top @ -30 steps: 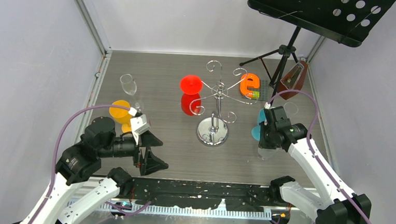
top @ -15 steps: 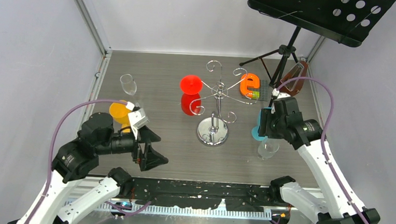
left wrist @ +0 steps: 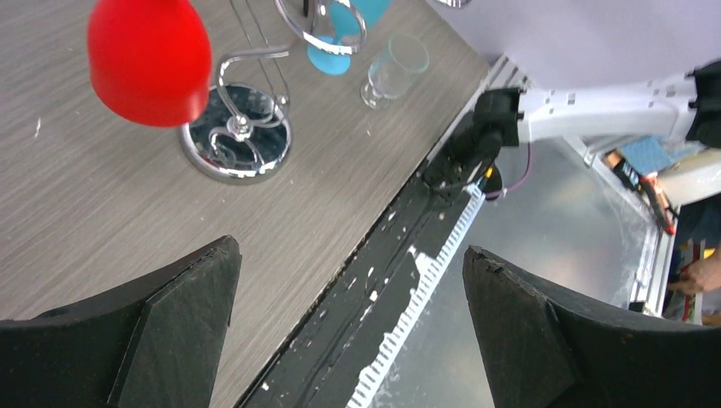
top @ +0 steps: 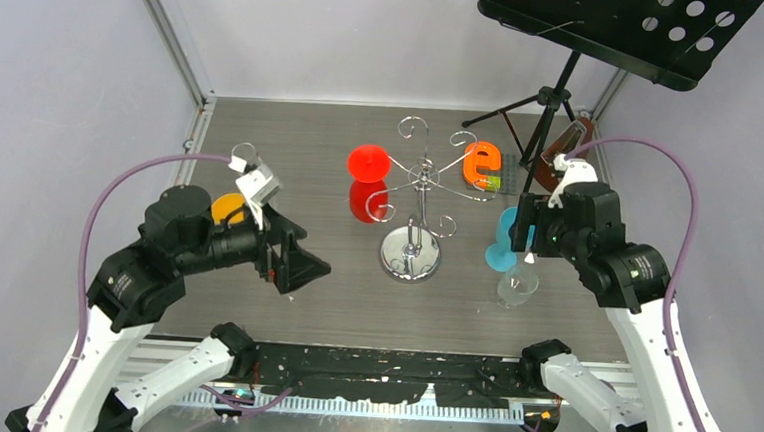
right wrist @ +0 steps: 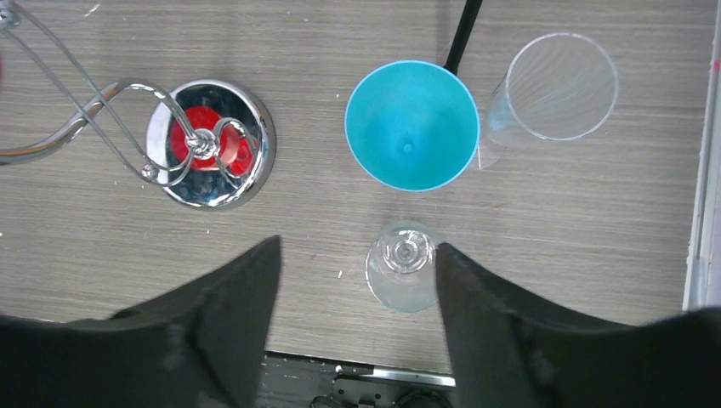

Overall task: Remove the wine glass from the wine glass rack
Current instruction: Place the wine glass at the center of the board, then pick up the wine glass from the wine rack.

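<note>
Red wine glass (top: pixel 368 163) hung on chrome rack (top: pixel 411 256).
Left tool (left wrist: pixel 349 251) and right tool (right wrist: pixel 357 246) spread apart, empty; rack may be toppled if glass is snagged.

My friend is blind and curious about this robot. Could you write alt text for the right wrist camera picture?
Looking straight down, the open black claw hovers over a small clear glass on a grey wood-grain table. Beyond stand a turquoise glass and a second clear glass, with the chrome rack on the left.
</note>
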`<state>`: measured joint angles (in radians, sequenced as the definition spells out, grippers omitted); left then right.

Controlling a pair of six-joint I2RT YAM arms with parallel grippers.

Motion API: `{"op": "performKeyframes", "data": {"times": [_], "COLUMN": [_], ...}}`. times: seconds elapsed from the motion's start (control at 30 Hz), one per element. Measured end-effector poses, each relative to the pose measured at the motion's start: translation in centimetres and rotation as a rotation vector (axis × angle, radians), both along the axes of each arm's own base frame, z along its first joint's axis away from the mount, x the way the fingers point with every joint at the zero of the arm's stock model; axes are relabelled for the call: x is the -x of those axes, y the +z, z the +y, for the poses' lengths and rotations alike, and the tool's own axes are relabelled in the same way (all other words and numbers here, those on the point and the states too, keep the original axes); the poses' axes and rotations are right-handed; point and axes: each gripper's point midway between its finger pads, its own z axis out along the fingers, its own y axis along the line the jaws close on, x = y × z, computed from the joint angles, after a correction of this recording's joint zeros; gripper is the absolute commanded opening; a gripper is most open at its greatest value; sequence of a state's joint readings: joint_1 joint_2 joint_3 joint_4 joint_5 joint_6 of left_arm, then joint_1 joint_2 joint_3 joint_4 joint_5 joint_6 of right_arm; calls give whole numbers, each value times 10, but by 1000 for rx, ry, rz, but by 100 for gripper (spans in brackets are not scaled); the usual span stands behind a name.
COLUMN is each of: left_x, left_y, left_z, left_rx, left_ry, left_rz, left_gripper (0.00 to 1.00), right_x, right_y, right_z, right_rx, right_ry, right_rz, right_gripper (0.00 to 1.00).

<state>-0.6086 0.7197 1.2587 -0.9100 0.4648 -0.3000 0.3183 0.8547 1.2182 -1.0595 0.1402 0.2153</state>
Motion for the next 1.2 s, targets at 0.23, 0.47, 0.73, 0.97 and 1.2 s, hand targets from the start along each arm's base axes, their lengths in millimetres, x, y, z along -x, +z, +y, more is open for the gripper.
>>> {"op": "performKeyframes", "data": {"times": [0.23,0.47,0.73,0.97,1.2], "left_x": [-24,-63,-116,-142,-153], "left_y": [34,45,25,23,22], "left_z": [-13,-23,-35,-41,-44], "left_rx": [72,197,304,362,388], "left_ry": [76,177,250,275,291], "left_rz": [46,162,346,424,454], "left_gripper": [100,95,85,71,58], "right_x": [12,16,18,24,24], "right_y": [31,50,44,36,34], "right_z": [-6,-9,-6,-5,-4], "right_rx": [-4,-8,-20,-37,-42], "right_ry": [17,21,33,40,44], "right_rz": [-104,-165,-164,-166,-170], "right_gripper": [77,76,76,76,76]}}
